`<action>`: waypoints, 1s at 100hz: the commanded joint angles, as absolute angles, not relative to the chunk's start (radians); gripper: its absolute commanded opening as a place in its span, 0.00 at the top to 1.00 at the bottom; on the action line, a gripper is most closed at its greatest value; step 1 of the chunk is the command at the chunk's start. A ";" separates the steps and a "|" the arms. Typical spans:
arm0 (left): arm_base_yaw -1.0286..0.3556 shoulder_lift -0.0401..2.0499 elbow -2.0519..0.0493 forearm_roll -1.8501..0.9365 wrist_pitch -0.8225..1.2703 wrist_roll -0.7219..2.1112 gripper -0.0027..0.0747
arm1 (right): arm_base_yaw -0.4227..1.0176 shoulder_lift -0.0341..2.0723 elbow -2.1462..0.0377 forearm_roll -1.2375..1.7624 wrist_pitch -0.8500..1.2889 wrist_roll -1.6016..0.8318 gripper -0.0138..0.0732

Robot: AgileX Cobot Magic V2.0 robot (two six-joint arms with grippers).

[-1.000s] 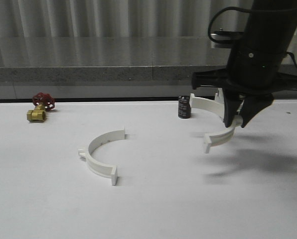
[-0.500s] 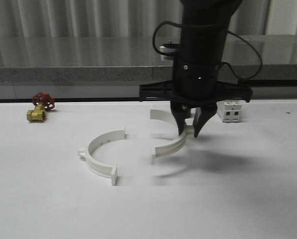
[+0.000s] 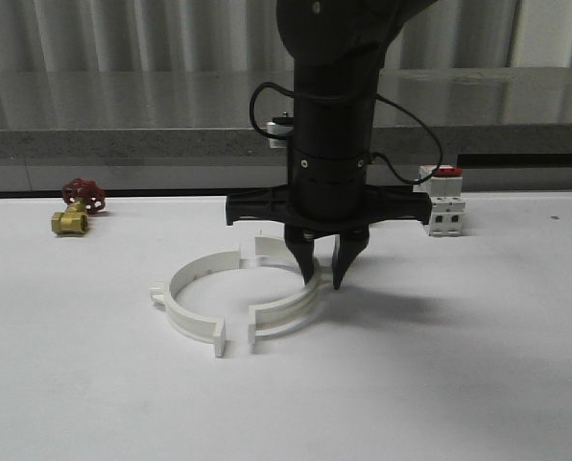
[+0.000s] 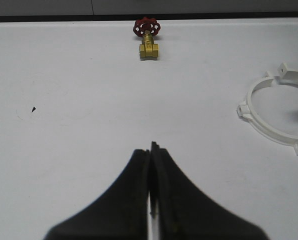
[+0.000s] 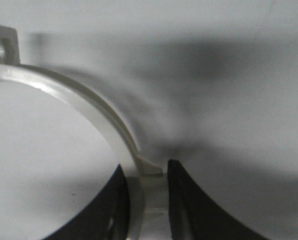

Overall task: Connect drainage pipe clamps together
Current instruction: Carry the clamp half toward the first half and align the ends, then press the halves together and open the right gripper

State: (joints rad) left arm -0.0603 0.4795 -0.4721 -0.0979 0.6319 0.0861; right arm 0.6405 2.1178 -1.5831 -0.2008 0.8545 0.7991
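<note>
Two white drainage pipe clamps lie near the table's middle. The left clamp half (image 3: pixel 182 317) rests flat on the table with its open side to the right; it also shows in the left wrist view (image 4: pixel 245 111). My right gripper (image 3: pixel 321 280) is shut on the right clamp half (image 3: pixel 286 312), fingers pinching its band at mid-arc by the side lug (image 5: pixel 89 105). Its end tabs face the left half's tabs with a narrow gap, so the pair nearly forms a ring. My left gripper (image 4: pixel 150 149) is shut and empty above bare table, well to the left.
A brass valve with a red handwheel (image 3: pixel 75 206) sits at the back left, also in the left wrist view (image 4: pixel 146 42). A white boxy switch with a red top (image 3: pixel 442 211) stands at the back right. A grey ledge runs behind the table.
My right arm has carried its clamp half leftward from the table's right side and lowered it beside the resting half. The switch is now uncovered.
</note>
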 commanded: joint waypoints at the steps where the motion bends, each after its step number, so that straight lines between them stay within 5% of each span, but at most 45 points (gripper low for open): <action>1: -0.057 0.481 -0.496 -0.111 0.564 0.087 0.99 | 0.648 2.078 -1.626 -0.214 0.852 0.804 0.76; 100: -0.057 0.481 -0.496 -0.111 0.564 0.087 0.99 | 0.654 2.089 -1.626 -0.154 0.817 0.824 0.76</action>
